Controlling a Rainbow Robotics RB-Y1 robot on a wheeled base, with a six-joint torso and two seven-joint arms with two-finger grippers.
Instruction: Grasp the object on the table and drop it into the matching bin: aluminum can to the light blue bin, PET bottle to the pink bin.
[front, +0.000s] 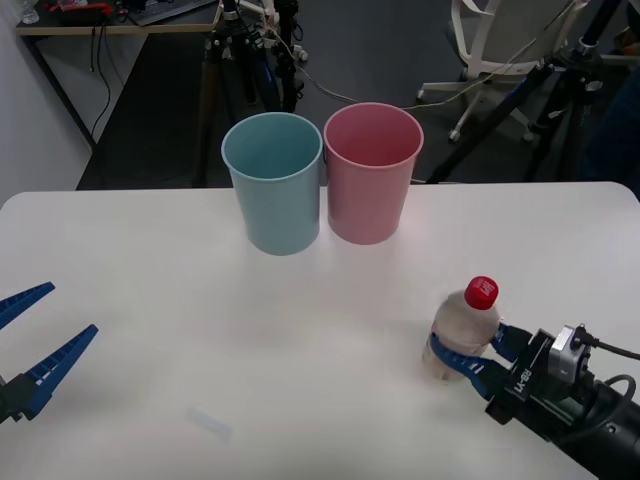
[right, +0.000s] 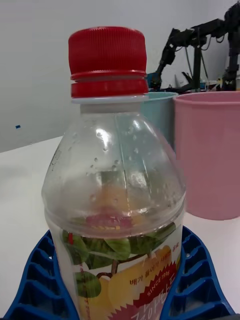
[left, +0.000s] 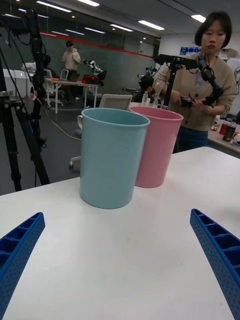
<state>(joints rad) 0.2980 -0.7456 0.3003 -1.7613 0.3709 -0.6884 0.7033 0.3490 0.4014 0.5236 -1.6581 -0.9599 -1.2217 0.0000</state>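
1. Our right claw (front: 462, 352) grips the PET bottle (front: 465, 325) low around its body, upright above the bench (front: 300, 320) (steady for lifting).
2. Our left claw (front: 40, 335) waits wide apart.
3. The pink bin (front: 372, 185) stands beyond.

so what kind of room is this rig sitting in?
Likely a robotics lab or shared office: camera tripods and a swivel chair stand behind the white table, and desks run under ceiling strip lights in the left wrist view.
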